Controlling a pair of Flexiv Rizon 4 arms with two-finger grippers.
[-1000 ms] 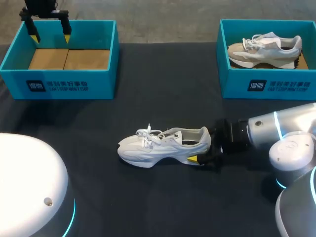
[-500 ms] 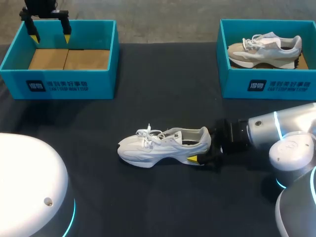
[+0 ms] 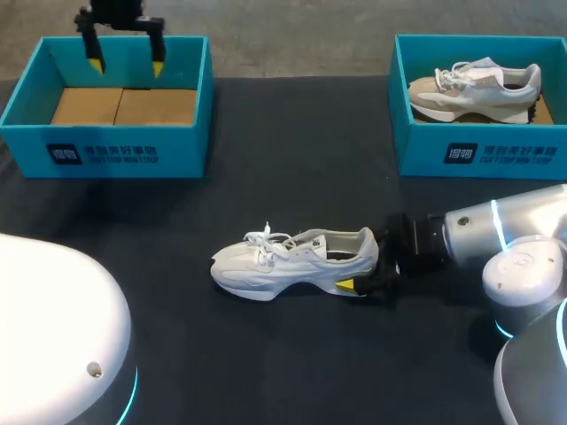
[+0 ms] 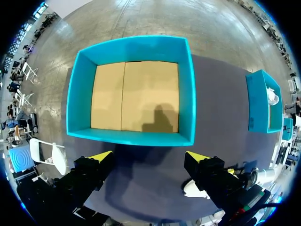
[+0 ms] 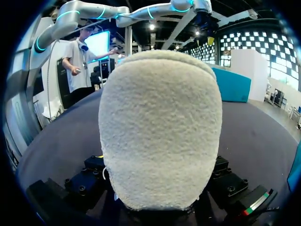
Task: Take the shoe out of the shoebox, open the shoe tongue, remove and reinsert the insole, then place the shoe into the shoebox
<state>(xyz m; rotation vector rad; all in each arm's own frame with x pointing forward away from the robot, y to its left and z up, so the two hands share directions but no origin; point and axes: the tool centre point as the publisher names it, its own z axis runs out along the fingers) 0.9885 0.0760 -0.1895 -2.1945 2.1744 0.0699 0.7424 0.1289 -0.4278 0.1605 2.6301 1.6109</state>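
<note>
The shoe (image 3: 292,259) stands mid-table (image 3: 266,168), out of its box. The left tool (image 3: 124,66) hangs spread above the empty left shoebox (image 3: 115,155), moving rightward. The right tool (image 3: 359,270) pinches the heel, seemingly steadying it for tongue and insole work.

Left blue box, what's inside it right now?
Only its brown cardboard floor shows inside the left box; no shoe. From the head view the front wall hides a strip of floor, but the left wrist view shows it bare.

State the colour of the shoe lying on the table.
The shoe is white; the head view shows it best.
</note>
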